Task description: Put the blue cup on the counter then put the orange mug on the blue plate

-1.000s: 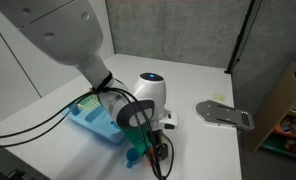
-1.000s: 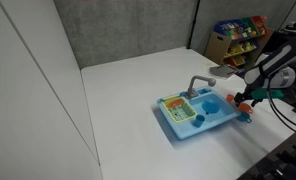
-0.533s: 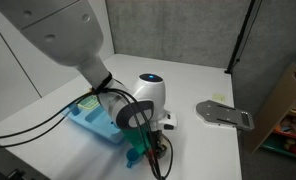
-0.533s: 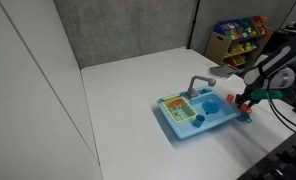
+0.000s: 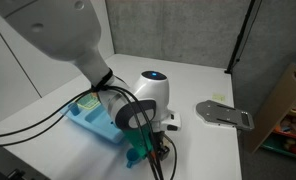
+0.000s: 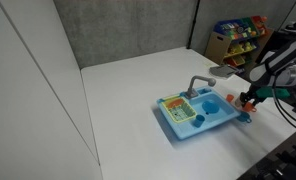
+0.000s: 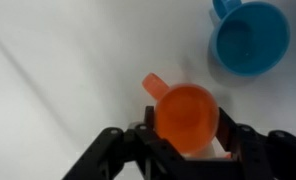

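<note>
In the wrist view the orange mug (image 7: pixel 186 118) stands upright on the white counter (image 7: pixel 58 70), its handle pointing up-left. My gripper (image 7: pixel 186 137) is shut on it, one black finger pressed against each side. The blue cup (image 7: pixel 250 38) stands on the counter beyond the mug, at the upper right, apart from it. In an exterior view my gripper (image 6: pixel 250 100) hangs low beside the right end of the light-blue toy sink (image 6: pixel 188 127), with the blue cup (image 6: pixel 242 116) just beside it. A bright-blue piece, apparently the blue plate (image 6: pixel 210 105), lies in the sink.
A grey toy faucet (image 6: pixel 198 86) rises behind the sink. A flat grey object (image 5: pixel 226 114) lies on the counter (image 5: pixel 203 145). A shelf of colourful toys (image 6: pixel 238 38) stands at the back. Black cables trail along the arm near the table's front edge.
The jaws have gone from wide open to shut on the orange mug. The arm has barely moved.
</note>
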`<action>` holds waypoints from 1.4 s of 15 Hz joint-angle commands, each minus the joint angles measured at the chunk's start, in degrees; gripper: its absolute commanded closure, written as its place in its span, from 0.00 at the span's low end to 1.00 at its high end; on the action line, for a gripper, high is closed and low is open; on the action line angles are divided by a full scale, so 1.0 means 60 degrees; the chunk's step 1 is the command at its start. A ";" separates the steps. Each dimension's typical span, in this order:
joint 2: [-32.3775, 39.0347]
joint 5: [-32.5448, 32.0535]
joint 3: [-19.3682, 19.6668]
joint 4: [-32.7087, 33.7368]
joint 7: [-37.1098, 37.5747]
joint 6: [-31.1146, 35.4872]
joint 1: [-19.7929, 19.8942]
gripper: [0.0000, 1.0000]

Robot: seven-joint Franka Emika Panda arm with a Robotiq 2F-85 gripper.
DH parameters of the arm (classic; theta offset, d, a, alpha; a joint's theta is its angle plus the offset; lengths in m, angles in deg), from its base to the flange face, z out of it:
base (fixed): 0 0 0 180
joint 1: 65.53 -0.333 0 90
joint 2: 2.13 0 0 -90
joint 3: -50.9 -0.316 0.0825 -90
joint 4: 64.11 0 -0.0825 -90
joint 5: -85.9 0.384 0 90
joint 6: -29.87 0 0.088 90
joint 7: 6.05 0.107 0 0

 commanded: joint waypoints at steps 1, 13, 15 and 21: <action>-0.1282 -0.0095 -0.0109 -0.1020 -0.0389 -0.0238 0.0209 0.66; -0.4246 0.0233 -0.0002 -0.2435 -0.0716 -0.1350 0.0384 0.66; -0.4354 0.0380 -0.0034 -0.2465 -0.0914 -0.1429 0.0438 0.66; -0.4107 0.0236 0.0108 -0.2332 -0.0600 -0.1308 0.0216 0.41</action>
